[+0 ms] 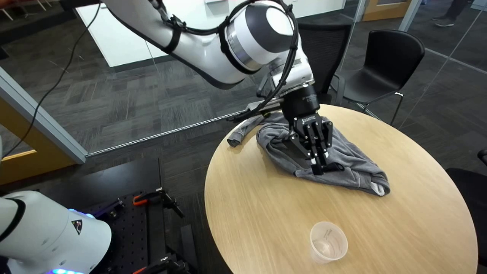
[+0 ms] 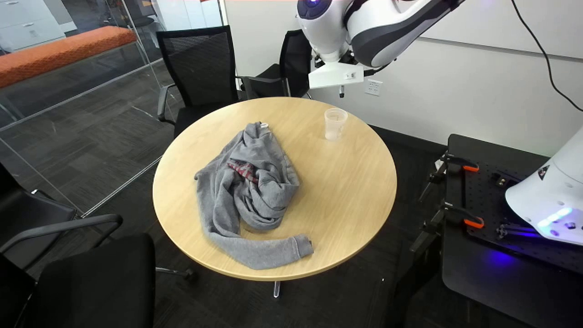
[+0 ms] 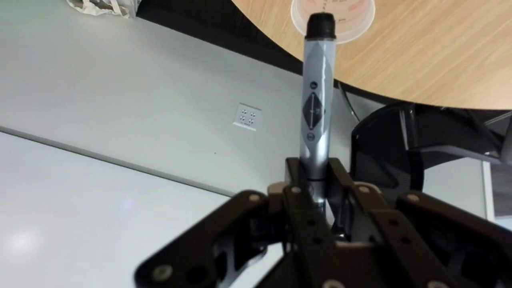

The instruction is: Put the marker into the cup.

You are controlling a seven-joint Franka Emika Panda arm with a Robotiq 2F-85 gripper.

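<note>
My gripper point(image 3: 314, 172) is shut on the marker point(image 3: 318, 96), a grey stick with a black end, in the wrist view. The marker's black end points away from the fingers and overlaps the cup's rim in that picture. In an exterior view the marker point(image 2: 341, 92) hangs in the air, apart from the cup point(image 2: 335, 124). The clear cup stands upright on the table, also in an exterior view point(image 1: 327, 245) and in the wrist view point(image 3: 354, 26). In an exterior view my gripper point(image 1: 322, 167) shows in front of the grey cloth, with the marker's black end point(image 1: 335, 166) visible.
A crumpled grey cloth point(image 1: 354, 171) lies on the round wooden table point(image 1: 243, 198); it shows in an exterior view point(image 2: 268, 182). Black chairs point(image 2: 198, 68) stand around the table. A white wall with an outlet point(image 3: 247, 117) lies beyond the table edge.
</note>
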